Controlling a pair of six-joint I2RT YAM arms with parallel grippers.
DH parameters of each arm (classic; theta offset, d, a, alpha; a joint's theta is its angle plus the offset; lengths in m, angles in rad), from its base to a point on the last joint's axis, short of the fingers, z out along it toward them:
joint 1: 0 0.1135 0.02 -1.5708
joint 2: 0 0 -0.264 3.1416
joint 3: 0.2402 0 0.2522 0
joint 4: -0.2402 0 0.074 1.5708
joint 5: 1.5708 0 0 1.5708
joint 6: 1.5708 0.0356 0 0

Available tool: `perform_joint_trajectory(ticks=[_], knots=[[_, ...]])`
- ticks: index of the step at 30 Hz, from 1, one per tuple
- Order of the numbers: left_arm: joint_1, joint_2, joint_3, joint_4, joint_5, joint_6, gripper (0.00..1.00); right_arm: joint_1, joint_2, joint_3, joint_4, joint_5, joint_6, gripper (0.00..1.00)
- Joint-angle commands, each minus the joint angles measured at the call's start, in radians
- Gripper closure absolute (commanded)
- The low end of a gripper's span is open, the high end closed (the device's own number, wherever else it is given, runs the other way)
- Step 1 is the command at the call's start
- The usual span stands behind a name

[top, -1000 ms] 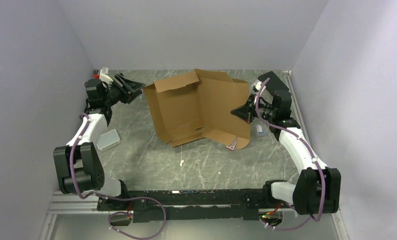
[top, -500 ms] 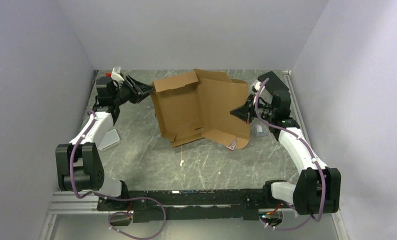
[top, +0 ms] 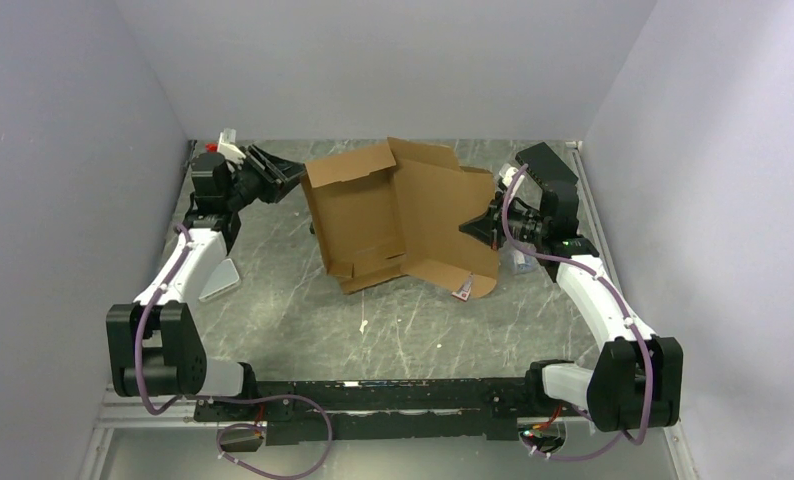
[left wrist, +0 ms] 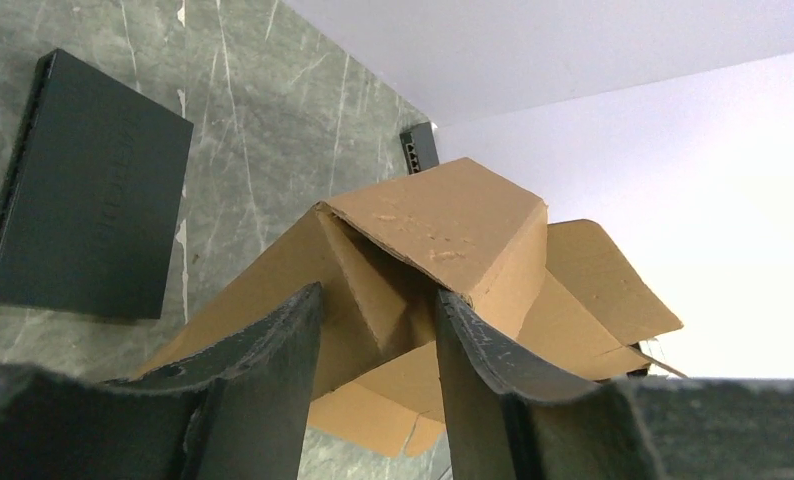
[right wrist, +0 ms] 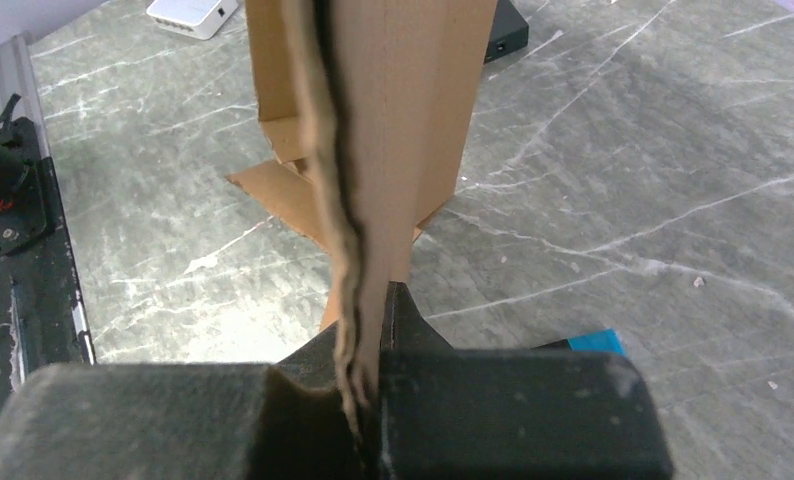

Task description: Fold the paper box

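Holding the plain brown corrugated cardboard box point(top: 403, 215) steady matters most now. It stands half-raised on the grey marbled desk point(top: 293, 300), around 12 o'clock from the arm bases, with its panels leaning and flaps loose. The right tool point(top: 476, 226) is clenched on the box's 3 o'clock edge, cardboard pinched between its 2 fingers, and its arm bends up from 4 o'clock. The left tool point(top: 291, 177) hovers just beside the box's 9 o'clock upper corner, jaws parted and grasping nothing, forearm reaching toward 1 o'clock. In my judgement it should straddle that wall squarely before closing, or the corner may buckle.
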Motion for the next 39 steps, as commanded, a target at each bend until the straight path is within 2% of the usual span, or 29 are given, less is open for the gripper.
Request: perform_joint_trajectory(ticks=[1, 8, 15, 27, 29, 33, 39], knots=[[-0.003, -0.041, -0.019, 0.062, -0.016, -0.058, 0.49, 0.01, -0.015, 0.026, -0.044, 0.025, -0.059, 1.0], [0.006, -0.093, -0.044, 0.046, -0.021, -0.058, 0.45, 0.011, -0.017, 0.026, -0.042, 0.05, -0.059, 1.0], [0.033, -0.174, -0.087, 0.056, -0.017, -0.03, 0.32, 0.013, -0.013, 0.024, -0.04, 0.058, -0.06, 1.0], [0.036, -0.126, -0.088, 0.125, 0.064, -0.017, 0.27, 0.02, -0.004, 0.025, -0.038, 0.072, -0.059, 1.0], [0.036, -0.14, -0.084, 0.081, 0.048, 0.021, 0.27, 0.021, 0.0, 0.025, -0.033, 0.086, -0.045, 1.0], [0.039, -0.2, -0.036, -0.158, -0.078, 0.196, 0.23, 0.021, 0.004, 0.024, -0.022, 0.12, -0.024, 1.0], [0.071, -0.299, -0.162, -0.094, -0.031, 0.157, 0.21, 0.02, 0.003, 0.024, -0.019, 0.146, -0.016, 1.0]])
